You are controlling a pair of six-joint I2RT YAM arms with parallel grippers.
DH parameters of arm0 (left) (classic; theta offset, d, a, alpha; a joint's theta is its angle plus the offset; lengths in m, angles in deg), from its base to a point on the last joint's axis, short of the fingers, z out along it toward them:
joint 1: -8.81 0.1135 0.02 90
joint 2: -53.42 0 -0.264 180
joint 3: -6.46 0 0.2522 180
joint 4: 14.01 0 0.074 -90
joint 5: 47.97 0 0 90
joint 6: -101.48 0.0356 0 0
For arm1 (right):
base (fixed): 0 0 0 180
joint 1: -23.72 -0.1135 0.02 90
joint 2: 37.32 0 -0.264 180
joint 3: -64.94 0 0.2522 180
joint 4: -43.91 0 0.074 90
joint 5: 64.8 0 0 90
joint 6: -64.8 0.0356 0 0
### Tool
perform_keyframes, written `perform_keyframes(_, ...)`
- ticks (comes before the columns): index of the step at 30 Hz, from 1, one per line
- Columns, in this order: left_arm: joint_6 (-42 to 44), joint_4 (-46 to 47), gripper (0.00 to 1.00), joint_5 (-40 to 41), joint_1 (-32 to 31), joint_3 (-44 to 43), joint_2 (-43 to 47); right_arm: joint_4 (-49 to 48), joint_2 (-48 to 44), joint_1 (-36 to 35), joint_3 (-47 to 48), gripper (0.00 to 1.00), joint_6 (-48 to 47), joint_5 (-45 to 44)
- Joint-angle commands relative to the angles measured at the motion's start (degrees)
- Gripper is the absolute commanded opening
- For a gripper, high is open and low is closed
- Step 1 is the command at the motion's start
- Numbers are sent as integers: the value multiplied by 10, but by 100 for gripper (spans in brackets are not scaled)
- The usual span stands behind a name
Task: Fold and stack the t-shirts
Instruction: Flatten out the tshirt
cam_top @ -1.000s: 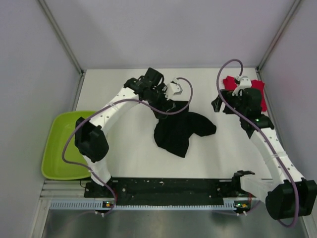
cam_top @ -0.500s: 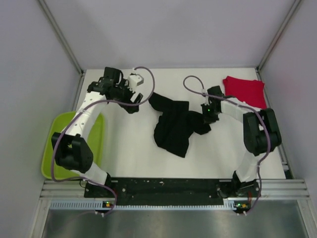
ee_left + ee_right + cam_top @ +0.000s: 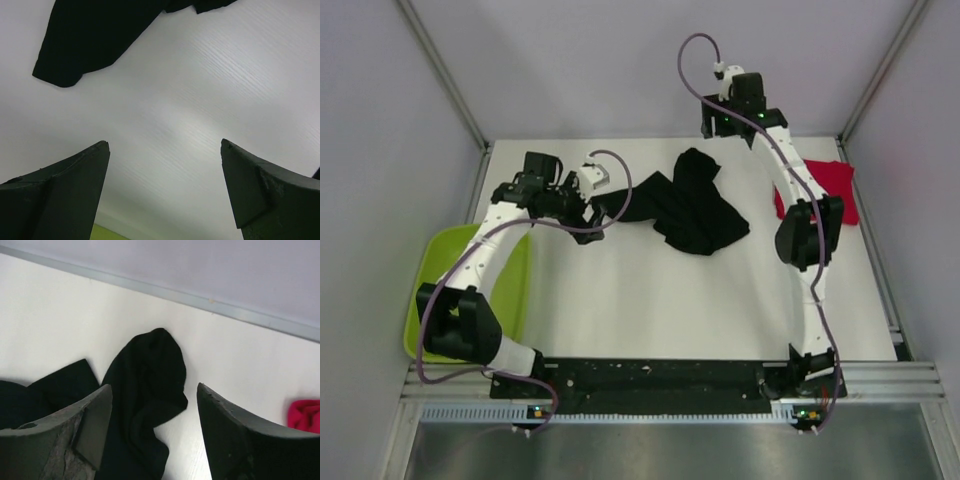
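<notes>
Right arm has swung back from the right edge of the black t-shirt (image 3: 695, 205) since half a second ago, and the shirt now lies farther back, drawn out to the left. Left arm barely shifted.

Nearest: lime-green tray (image 3: 425, 300) at the left edge of the white table (image 3: 640, 300), partly hidden by the left arm.

Mid-table, left: left gripper (image 3: 164, 144), fingers spread wide with nothing between them, only bare table below. It hangs just beside the shirt's left sleeve end, not touching (wrist view shows a clear gap).

Mid to far, centre: black t-shirt, rumpled, not folded, one sleeve stretched left, the bulk bunched to the right.

Far right: red t-shirt (image 3: 838, 180), a small folded piece by the right edge, partly behind the right arm, well apart from the black one.

Farthest: right gripper (image 3: 153, 386) raised near the back wall, fingers apart, holding nothing. Its wrist view looks down on the black shirt's far end.
</notes>
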Motion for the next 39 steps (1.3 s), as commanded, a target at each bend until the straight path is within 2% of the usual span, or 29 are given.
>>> perform_keyframes(1,27,87,96,24,-18,-12,-62,4,-128,1,-115,69,-41,-24)
perform_keyframes(6,85,152,98,213,-77,-92,-194,-9,-265,0,-386,70,-31,10)
perform_keyframes(10,156,234,99,338,-126,-115,-268,-31,-299,0,-524,71,23,-34)
perform_keyframes(14,227,383,99,464,-159,-87,-325,-50,-252,2,-561,71,35,-43)
perform_keyframes(17,261,445,96,488,-167,-66,-349,-50,-199,2,-543,67,26,-46)
perform_keyframes(18,261,449,88,483,-167,-64,-351,-49,-188,2,-538,59,24,-42)
perform_keyframes(19,253,451,70,476,-168,-61,-349,-49,-186,2,-537,42,24,-33)
perform_keyframes(20,239,451,42,460,-168,-59,-344,-51,-191,2,-540,27,26,-26)
perform_keyframes(21,228,435,7,445,-166,-59,-334,-52,-204,2,-543,9,27,-26)
perform_keyframes(22,210,430,0,438,-164,-58,-320,-52,-218,3,-547,0,26,-29)
perform_keyframes(27,150,436,0,451,-150,-33,-212,-42,-368,3,-557,0,20,-44)
perform_keyframes(32,101,278,0,413,-99,-72,-51,-14,-564,2,-536,0,11,-14)
perform_keyframes(37,107,133,0,405,-69,-115,83,12,-692,2,-491,0,18,15)
perform_keyframes(39,86,26,0,394,-58,-171,104,19,-733,2,-481,0,25,21)
